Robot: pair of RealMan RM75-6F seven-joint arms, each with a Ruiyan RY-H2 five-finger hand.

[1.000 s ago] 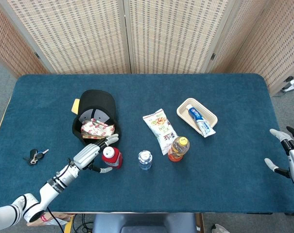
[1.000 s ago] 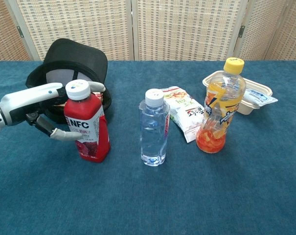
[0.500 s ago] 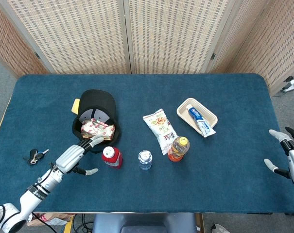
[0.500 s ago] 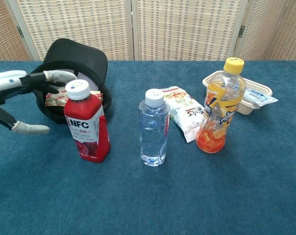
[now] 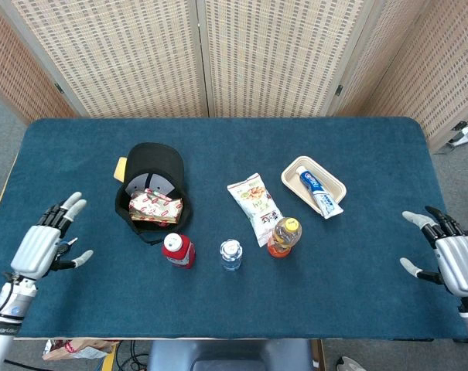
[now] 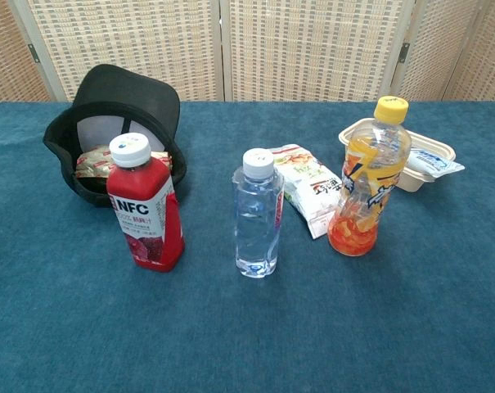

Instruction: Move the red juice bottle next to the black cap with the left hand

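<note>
- Over the near-left edge of the table (image 5: 373, 294), the left hand (image 5: 42, 246) hangs with fingers (image 5: 70, 207) spread apart, holding nothing; something dark lies partly hidden just beneath it, too covered to identify
- By the near-right corner, the right hand (image 5: 452, 259) is likewise empty, its fingers fanned out and touching no object
- Toward the near edge, left of centre, the red juice bottle (image 6: 145, 204) stands upright with a white cap and an "NFC" label, dark red juice filling it; it sits just in front of the black cap (image 6: 120, 123), close to its rim, though contact cannot be told
- Beside it, the clear water bottle (image 6: 257, 213) stands upright, apart from the red one
- Further right, the orange drink bottle (image 6: 368, 176) with a yellow lid stands upright, touching the snack bag (image 5: 256, 201) lying flat behind it
- Inside the upturned black cap rests a red-and-white packet (image 5: 155, 207)
- Toward the far-right part of the table, a beige tray (image 5: 295, 168) holds a toothpaste tube (image 5: 319, 190)
</note>
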